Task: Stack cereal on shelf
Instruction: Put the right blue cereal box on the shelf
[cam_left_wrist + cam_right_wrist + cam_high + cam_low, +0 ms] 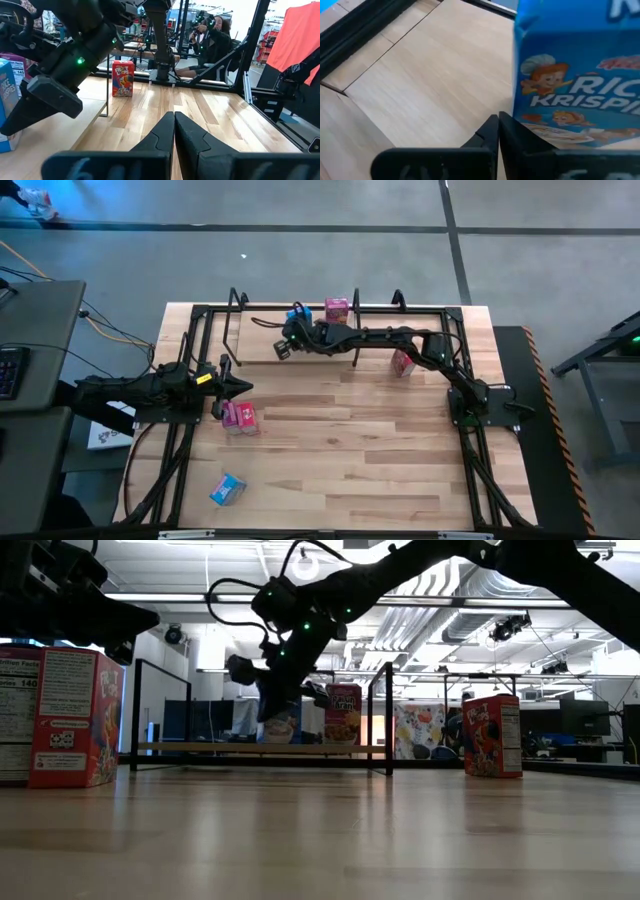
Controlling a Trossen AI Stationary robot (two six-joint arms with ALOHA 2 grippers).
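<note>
The shelf (254, 339), a light board in a black frame, lies along the table's far edge. On it stand a blue cereal box (298, 313) and a pink one (337, 308). My right gripper (281, 349) reaches over the shelf's left part, shut and slanting down, just beside the blue box (580, 85) on its near side. More pink boxes stand on the table at the right (403, 362) and at the left (240, 417). Another blue box (228, 490) lies near the front left. My left gripper (240, 387) waits shut and level above the table's left side. My right gripper's shut fingers (506, 131) stand close beside the blue box's printed face, near its upright edge (516, 100). I cannot tell whether they touch it. The box stands upright on the shelf board.
The shelf's black upright end rails (388, 718) and the arms' black base frames (180, 440) border the working area. Open plank tabletop (360, 450) lies between the bases. A person (212, 37) sits beyond the table in the left wrist view.
</note>
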